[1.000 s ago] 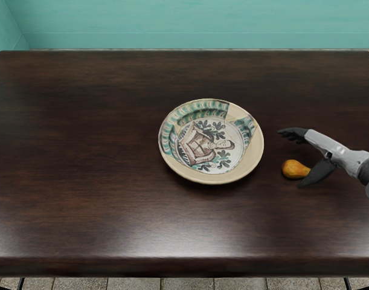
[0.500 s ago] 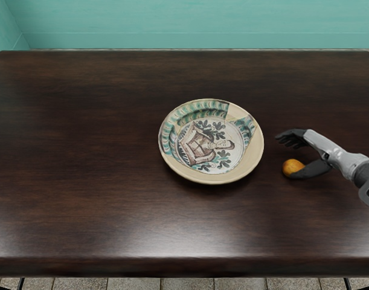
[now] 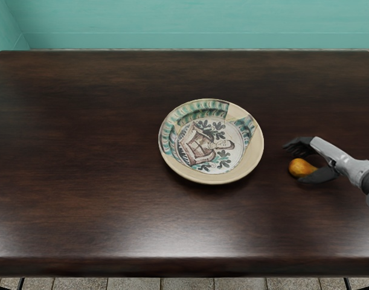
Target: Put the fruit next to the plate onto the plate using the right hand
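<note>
A small orange-yellow pear-like fruit [image 3: 299,167] lies on the dark wooden table, just right of the painted plate [image 3: 252,158]. My right hand [image 3: 306,162] reaches in from the right edge and brackets the fruit: dark fingers [image 3: 298,145] curl behind it and the thumb [image 3: 317,177] lies in front of it. The fruit still rests on the table. Whether the fingers press on it cannot be told. The plate holds nothing. The left arm does not show.
The table [image 3: 81,181] is wide and dark brown, with its front edge near the bottom of the view and a teal wall behind it. Nothing else stands on it.
The right hand has closed in around the fruit, fingers curling down and thumb coming up beside it. The fruit shifted slightly to the right on the table.
</note>
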Action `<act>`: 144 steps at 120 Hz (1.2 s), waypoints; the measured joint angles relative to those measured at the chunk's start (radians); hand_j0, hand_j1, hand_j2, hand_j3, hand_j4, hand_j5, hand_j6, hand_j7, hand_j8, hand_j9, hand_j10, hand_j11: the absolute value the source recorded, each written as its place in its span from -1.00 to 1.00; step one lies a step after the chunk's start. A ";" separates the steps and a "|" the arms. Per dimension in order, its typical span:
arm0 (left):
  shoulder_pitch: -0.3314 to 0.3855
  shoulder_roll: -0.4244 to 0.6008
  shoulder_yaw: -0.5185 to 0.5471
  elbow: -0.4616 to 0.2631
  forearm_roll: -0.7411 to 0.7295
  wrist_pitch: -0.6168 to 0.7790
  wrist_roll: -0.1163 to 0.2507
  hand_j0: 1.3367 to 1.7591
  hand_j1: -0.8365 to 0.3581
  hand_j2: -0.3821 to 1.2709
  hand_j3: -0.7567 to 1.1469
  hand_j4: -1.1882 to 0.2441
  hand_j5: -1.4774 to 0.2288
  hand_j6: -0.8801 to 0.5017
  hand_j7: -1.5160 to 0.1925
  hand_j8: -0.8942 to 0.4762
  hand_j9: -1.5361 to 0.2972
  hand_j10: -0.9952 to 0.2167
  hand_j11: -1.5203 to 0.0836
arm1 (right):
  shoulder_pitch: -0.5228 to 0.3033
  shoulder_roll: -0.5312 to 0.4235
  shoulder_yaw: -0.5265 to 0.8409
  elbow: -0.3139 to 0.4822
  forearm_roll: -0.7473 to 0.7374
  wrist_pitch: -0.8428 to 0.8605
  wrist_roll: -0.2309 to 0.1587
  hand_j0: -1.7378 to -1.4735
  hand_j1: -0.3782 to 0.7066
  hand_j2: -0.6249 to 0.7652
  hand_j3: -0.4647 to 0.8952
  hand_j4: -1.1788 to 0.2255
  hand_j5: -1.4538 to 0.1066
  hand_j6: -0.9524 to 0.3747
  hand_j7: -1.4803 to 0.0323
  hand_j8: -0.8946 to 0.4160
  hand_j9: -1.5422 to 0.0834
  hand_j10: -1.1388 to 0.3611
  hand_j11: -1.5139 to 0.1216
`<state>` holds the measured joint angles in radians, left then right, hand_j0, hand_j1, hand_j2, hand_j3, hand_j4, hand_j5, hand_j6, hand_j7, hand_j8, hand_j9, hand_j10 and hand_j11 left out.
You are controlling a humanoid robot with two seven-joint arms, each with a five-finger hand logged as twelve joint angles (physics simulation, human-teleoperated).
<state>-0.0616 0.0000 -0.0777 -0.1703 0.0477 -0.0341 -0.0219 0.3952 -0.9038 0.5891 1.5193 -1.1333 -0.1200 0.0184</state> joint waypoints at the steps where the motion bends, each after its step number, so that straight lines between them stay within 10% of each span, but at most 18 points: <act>1: 0.000 0.000 0.000 0.000 0.000 0.000 0.000 0.52 0.98 -0.54 -0.21 0.66 0.73 0.27 0.77 0.30 0.68 0.64 0.90 | 0.000 -0.001 0.000 0.000 0.000 0.000 0.000 -0.40 -0.04 -0.27 -0.32 0.11 0.20 -0.17 0.28 -0.24 0.26 -0.01 0.22; 144: 0.000 0.000 0.000 0.000 0.000 0.000 0.000 0.52 0.98 -0.54 -0.21 0.66 0.73 0.27 0.77 0.30 0.68 0.64 0.90 | 0.009 -0.074 0.111 0.155 0.027 0.042 -0.008 -0.39 0.25 0.29 -0.32 -0.23 -0.24 -0.54 -0.16 -0.30 -0.15 -0.20 -0.18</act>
<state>-0.0614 0.0000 -0.0780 -0.1703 0.0477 -0.0342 -0.0219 0.4040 -0.9777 0.7006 1.6739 -1.1065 -0.0776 0.0107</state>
